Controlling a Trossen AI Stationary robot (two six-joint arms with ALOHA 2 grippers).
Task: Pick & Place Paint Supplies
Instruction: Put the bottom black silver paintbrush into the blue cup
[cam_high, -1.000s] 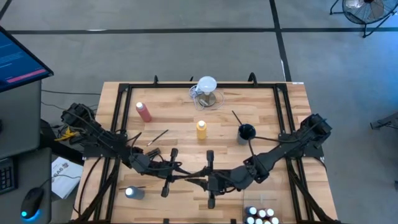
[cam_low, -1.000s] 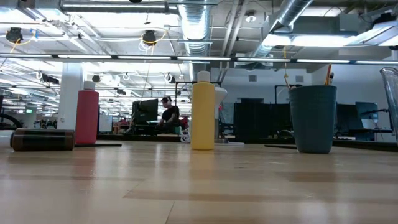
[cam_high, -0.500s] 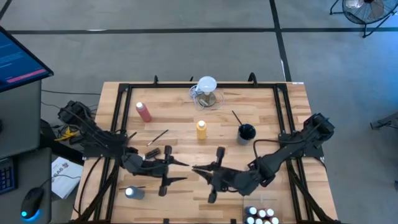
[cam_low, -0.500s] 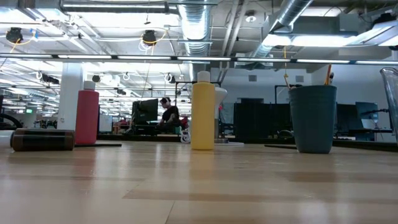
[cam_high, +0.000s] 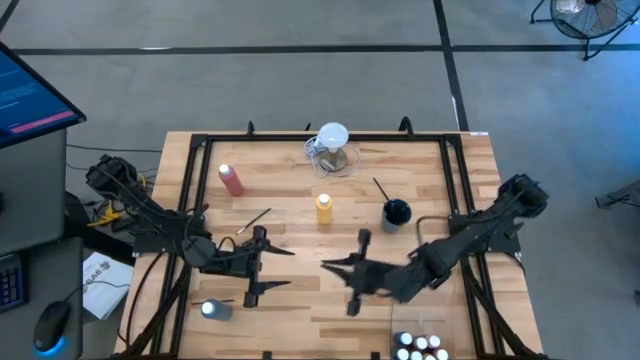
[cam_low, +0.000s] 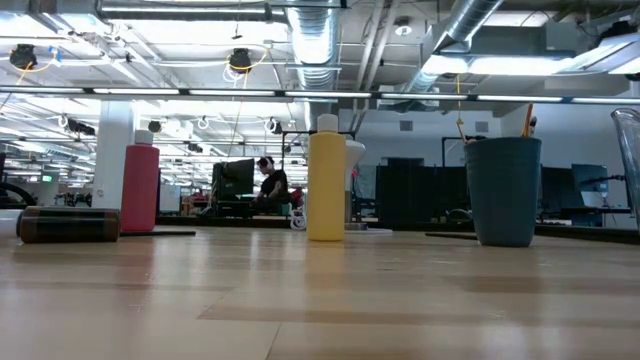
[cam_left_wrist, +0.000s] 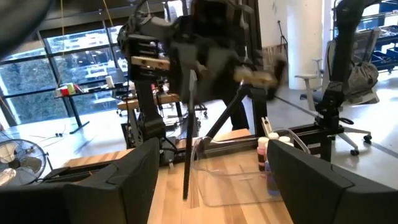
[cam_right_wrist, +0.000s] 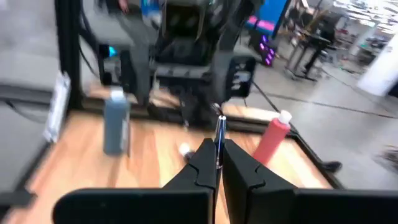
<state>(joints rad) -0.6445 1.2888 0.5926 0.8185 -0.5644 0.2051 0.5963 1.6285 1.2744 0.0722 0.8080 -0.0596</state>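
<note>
My right gripper (cam_right_wrist: 217, 149) is shut on a thin dark paintbrush (cam_left_wrist: 188, 137) above the table's near middle (cam_high: 327, 266). My left gripper (cam_high: 285, 268) stands open just to its left, facing it, with the brush ahead of its spread fingers (cam_left_wrist: 137, 180), apart from them. A pink-red bottle (cam_high: 231, 180) and a yellow bottle (cam_high: 324, 208) stand upright farther back. A grey-blue bottle (cam_high: 213, 310) stands at the near left. Another brush (cam_high: 254, 220) lies flat on the wood. My right gripper pinches the paintbrush's shaft (cam_right_wrist: 218, 138) between its two fingertips. The fingers come about level from the table's right side and lie across the brush. The brush stands roughly upright in the hold, its lower end (cam_left_wrist: 185, 193) hanging clear of the table.
A dark cup (cam_high: 396, 212) with a brush in it stands right of the yellow bottle. A white lamp-like thing is at the far middle. A clear tray (cam_high: 420, 345) of small white-capped bottles sits at the near right edge. A black frame (cam_high: 190, 200) borders the table.
The two grippers met over the near middle, both at the brush. My left gripper has opened, let go and drawn back toward the table's left edge. My right gripper has kept the brush and moved toward the right and far side, turning a little.
</note>
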